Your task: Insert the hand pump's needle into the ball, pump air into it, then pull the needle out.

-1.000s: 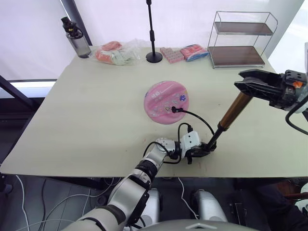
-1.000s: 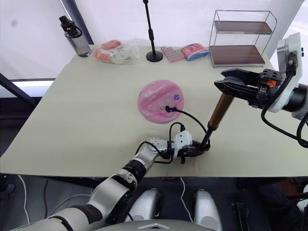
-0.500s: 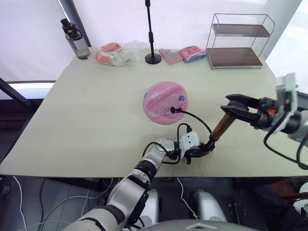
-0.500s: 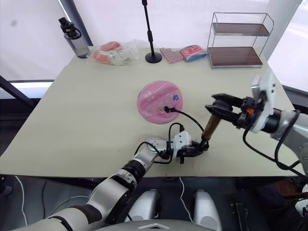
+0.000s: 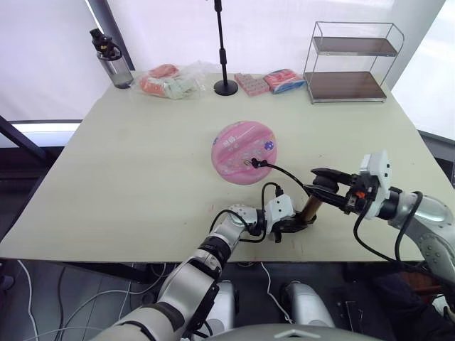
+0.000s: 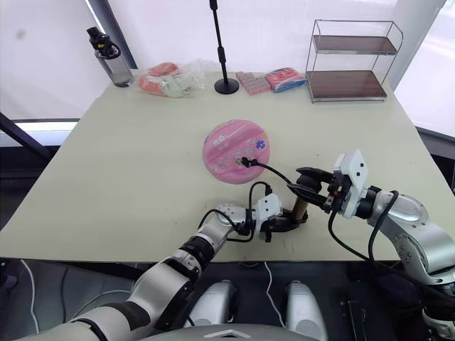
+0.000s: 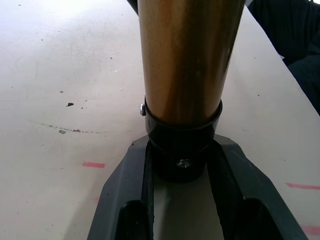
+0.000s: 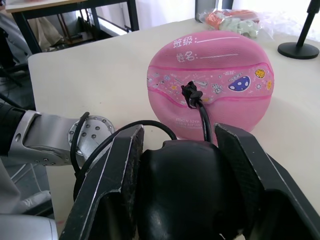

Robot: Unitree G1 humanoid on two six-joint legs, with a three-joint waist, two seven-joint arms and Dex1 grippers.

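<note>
The pink ball lies mid-table, dented. The needle's black fitting sits pressed into the ball's top, and the pin itself is hidden. From there the thin black hose curves to the hand pump, which stands nearly upright near the table's front edge. My left gripper is shut on the pump's black bottom cap, below the gold cylinder. My right gripper is shut on the black handle at the pump's top, low over the cylinder.
Along the far edge stand a wire shelf, a black stand, a clear bag of packets, pink packets and a dark bottle. The table's front edge runs just in front of the pump.
My right gripper has pushed the handle down and toward me, so the pump now shows much shorter. The left gripper and the ball have stayed put.
</note>
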